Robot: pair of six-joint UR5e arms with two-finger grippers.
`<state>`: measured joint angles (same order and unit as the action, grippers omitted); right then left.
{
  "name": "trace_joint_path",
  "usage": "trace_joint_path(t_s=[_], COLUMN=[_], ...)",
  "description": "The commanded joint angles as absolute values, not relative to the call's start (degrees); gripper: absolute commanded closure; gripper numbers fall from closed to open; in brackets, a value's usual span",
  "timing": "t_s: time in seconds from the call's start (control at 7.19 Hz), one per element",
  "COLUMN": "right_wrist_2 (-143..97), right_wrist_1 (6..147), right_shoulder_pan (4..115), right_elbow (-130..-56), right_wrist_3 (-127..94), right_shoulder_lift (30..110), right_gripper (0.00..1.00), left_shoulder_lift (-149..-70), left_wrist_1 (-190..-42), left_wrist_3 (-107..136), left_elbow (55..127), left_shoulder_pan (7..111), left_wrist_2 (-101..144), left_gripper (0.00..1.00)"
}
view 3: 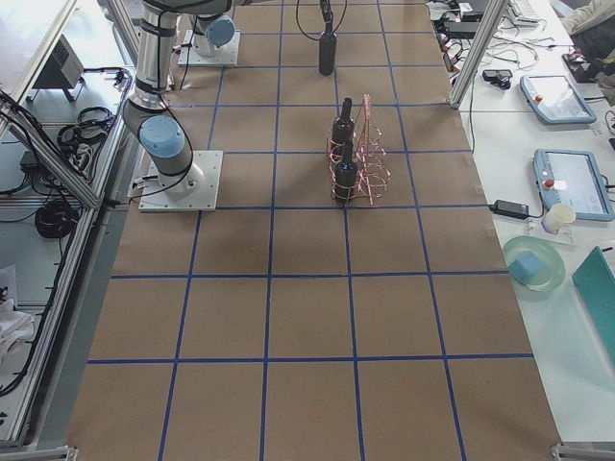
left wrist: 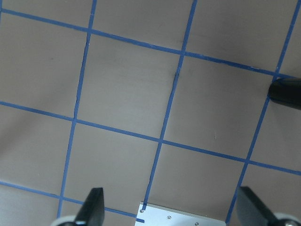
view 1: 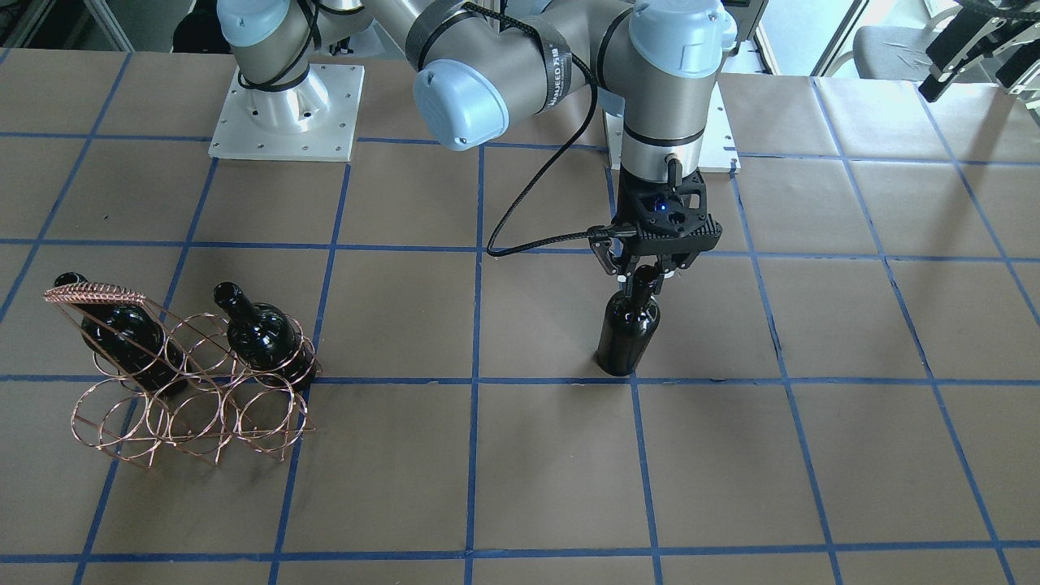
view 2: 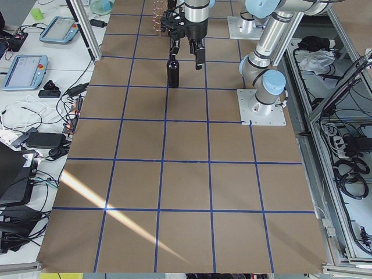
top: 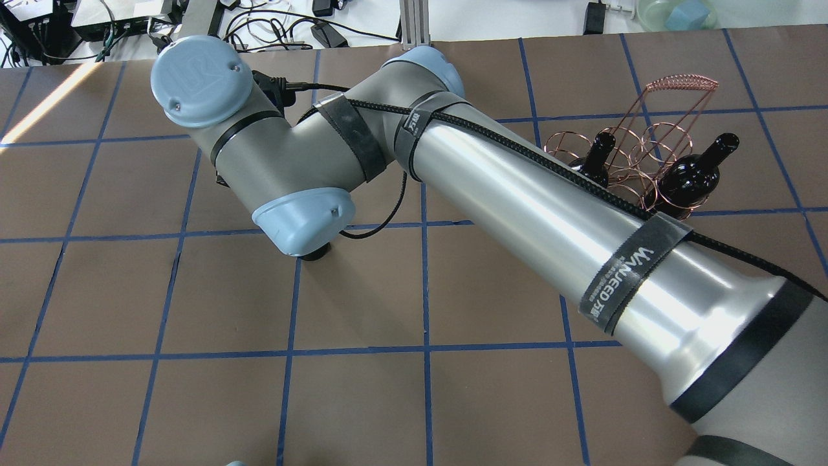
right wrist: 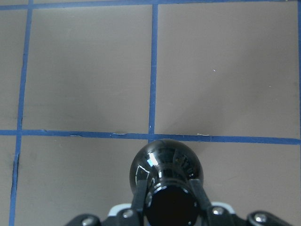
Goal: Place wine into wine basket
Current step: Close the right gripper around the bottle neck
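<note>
One black wine bottle (view 1: 626, 333) stands upright on the brown table, near the middle. My right gripper (view 1: 644, 275) is shut on its neck from above; the right wrist view looks straight down on the bottle (right wrist: 164, 165), with a finger on each side of the neck. The copper wire wine basket (view 1: 187, 406) sits far off on the robot's right side and holds two more black bottles (view 1: 122, 333) (view 1: 264, 333). My left gripper (left wrist: 171, 207) hangs open and empty high above the table. In the overhead view my right arm hides the held bottle.
The white base plates (view 1: 284, 114) of both arms lie at the table's robot side. The right arm's forearm (top: 517, 194) stretches across the table. Tablets and cables (view 2: 35, 64) lie on a side bench beyond the table's edge.
</note>
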<state>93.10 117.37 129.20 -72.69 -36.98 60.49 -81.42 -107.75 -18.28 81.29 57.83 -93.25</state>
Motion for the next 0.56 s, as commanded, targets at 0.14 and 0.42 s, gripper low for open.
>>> trace_joint_path(t_s=[0.14, 0.42], right_wrist_2=[93.42, 94.74], right_wrist_1=[117.42, 115.59], right_shoulder_pan=[129.2, 126.06], right_elbow=[-72.6, -73.38], right_wrist_3=[-35.78, -31.57], right_shoulder_lift=[60.99, 65.28], right_gripper=[0.81, 0.82], left_shoulder_lift=[-81.39, -81.3], left_wrist_1=[-107.75, -107.84], left_wrist_3=[-18.28, -18.28], left_elbow=[81.3, 81.47], left_shoulder_pan=[57.92, 58.01], left_wrist_2=[-93.16, -93.08], left_gripper=[0.0, 0.0])
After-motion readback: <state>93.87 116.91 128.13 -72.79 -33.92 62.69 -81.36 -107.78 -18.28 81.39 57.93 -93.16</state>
